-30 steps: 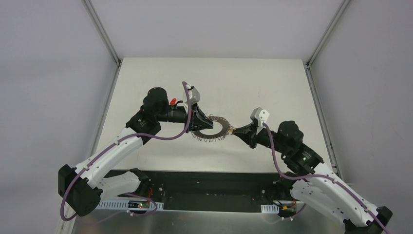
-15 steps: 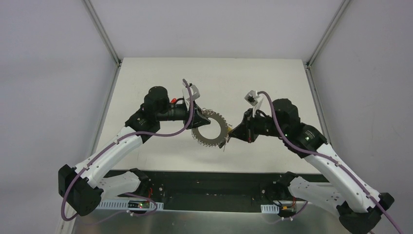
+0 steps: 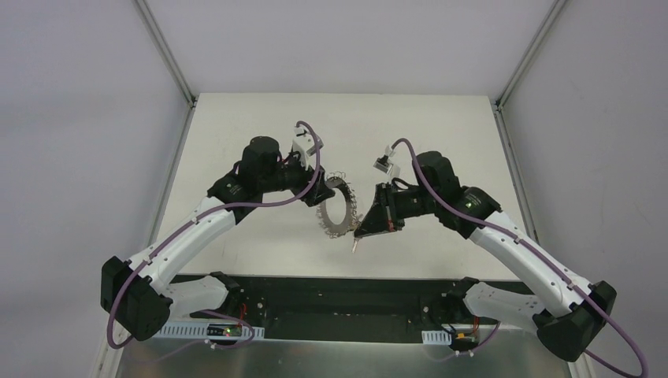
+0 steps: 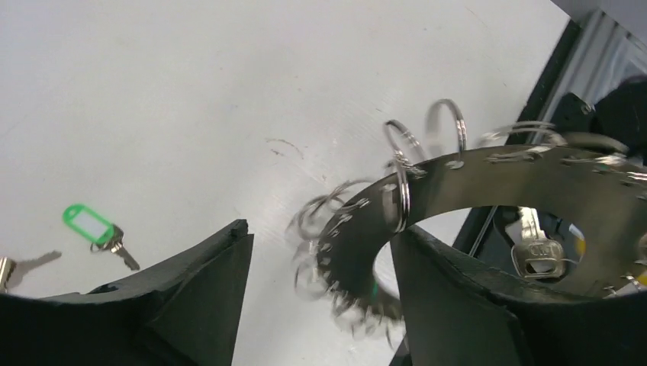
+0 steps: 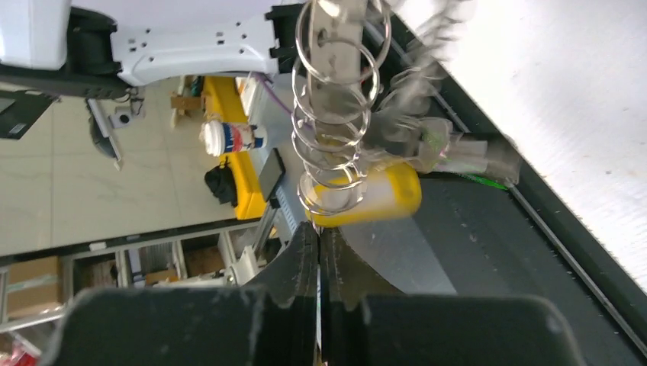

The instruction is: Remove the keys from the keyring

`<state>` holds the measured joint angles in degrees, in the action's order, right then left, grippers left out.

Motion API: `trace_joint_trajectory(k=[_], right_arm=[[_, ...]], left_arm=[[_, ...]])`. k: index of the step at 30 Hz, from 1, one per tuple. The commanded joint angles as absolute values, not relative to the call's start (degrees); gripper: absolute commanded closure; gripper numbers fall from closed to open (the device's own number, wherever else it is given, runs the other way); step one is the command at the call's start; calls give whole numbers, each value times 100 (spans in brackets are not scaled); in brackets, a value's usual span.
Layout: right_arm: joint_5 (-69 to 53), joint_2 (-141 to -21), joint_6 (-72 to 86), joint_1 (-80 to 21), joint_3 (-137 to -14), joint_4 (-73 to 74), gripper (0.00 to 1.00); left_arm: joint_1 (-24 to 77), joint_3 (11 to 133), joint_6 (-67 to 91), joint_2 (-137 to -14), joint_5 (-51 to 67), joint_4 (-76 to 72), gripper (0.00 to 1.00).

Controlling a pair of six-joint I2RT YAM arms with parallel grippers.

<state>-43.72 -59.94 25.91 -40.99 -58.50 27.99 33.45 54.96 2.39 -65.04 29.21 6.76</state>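
Claws at large silver-grey metal keyring [image 4: 534, 171] above white tabletop [image 3: 236, 118].
Rim pinched shut in right claw [image 5: 319, 232] by yellow-tagged key [image 5: 381, 198]; left claw [image 4: 320, 232] gaping; green-tagged key [image 4: 95, 229] on tabletop.

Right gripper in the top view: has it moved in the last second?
Yes. The right gripper has moved toward the table's near edge and slightly to the left, beside the keyring's rim.

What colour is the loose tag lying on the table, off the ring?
Green. The tag shows best in the left wrist view.
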Motion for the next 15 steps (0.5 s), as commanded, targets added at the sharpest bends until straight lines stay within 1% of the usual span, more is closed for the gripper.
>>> trace_joint_trajectory(k=[1, 3, 5, 6, 11, 13, 15], right_arm=[[-5190, -5840, 2772, -4063, -6177, 2908, 100], [-5194, -5853, 2948, -4008, -6142, 2745, 100], [-5192, -5845, 3506, -3922, -5975, 2130, 100], [-5145, -5824, 3938, -3873, -5815, 1439, 100], [-4443, -5861, 6175, -3688, -4887, -1060, 100], [-3949, -5871, 6688, -3689, -4609, -1760, 100], [-3413, -5795, 6722, -3695, -4435, -2008, 100]], left_arm=[[3226, 5602, 190, -6464, 1723, 511, 26], [3217, 5593, 172, -6420, 1660, 510, 19], [3217, 5590, 130, -6389, 1732, 510, 17], [3217, 5590, 124, -6375, 1758, 505, 17], [3217, 5564, 56, -6294, 1756, 468, 17], [3216, 5539, 53, -6289, 1690, 466, 17], [3214, 5544, 53, -6289, 1679, 466, 16]])
